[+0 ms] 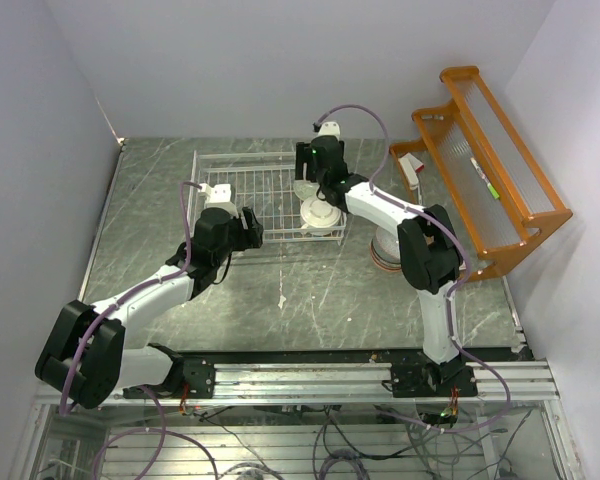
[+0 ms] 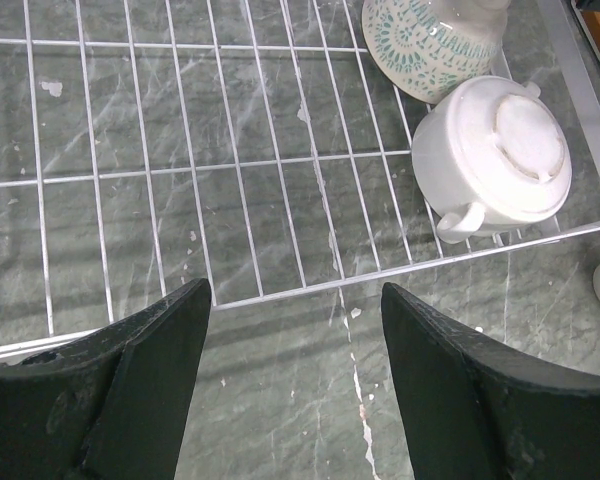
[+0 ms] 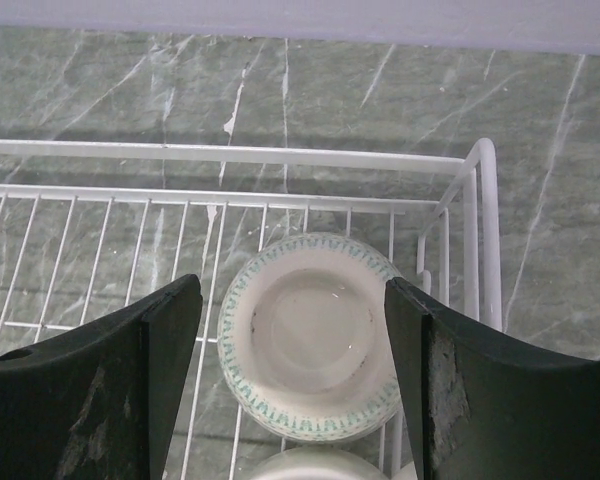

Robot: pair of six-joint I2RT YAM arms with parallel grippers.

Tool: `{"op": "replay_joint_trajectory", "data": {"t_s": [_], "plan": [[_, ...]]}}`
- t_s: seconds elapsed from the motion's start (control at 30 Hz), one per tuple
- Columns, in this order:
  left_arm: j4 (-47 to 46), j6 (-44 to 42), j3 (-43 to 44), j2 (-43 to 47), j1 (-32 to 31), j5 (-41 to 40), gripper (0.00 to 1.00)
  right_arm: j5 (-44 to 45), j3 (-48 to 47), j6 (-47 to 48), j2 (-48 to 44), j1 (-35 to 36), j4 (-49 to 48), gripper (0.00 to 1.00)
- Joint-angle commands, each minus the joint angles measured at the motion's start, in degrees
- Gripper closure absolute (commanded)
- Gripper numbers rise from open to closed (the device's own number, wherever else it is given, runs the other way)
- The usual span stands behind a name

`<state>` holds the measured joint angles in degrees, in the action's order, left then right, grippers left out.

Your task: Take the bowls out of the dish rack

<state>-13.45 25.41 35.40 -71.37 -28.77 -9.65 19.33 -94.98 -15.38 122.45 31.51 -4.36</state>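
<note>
We log: left gripper wide open at the dish rack near edge | right gripper wide open over inverted teal-patterned bowl by rack's right wall | cream handled bowl inverted just beside it.

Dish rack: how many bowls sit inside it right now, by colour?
Teal-patterned bowl: 1
Cream bowl with handle: 1
Total in the dish rack: 2
</note>
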Motion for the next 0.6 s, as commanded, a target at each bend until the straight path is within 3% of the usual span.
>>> {"op": "replay_joint_trajectory", "data": {"t_s": [0.0,0.57], "plan": [[-0.79,-0.54,0.02,-0.61,-0.84,0.19,0.21,2.27,-0.38,1.31,0.49,-0.52,0.54,0.25],[-0.44,-0.64,0.05,-0.56,-0.8,-0.26,0.21,0.93,-2.66,-1.4,5.86,-0.7,4.48,0.23]]}}
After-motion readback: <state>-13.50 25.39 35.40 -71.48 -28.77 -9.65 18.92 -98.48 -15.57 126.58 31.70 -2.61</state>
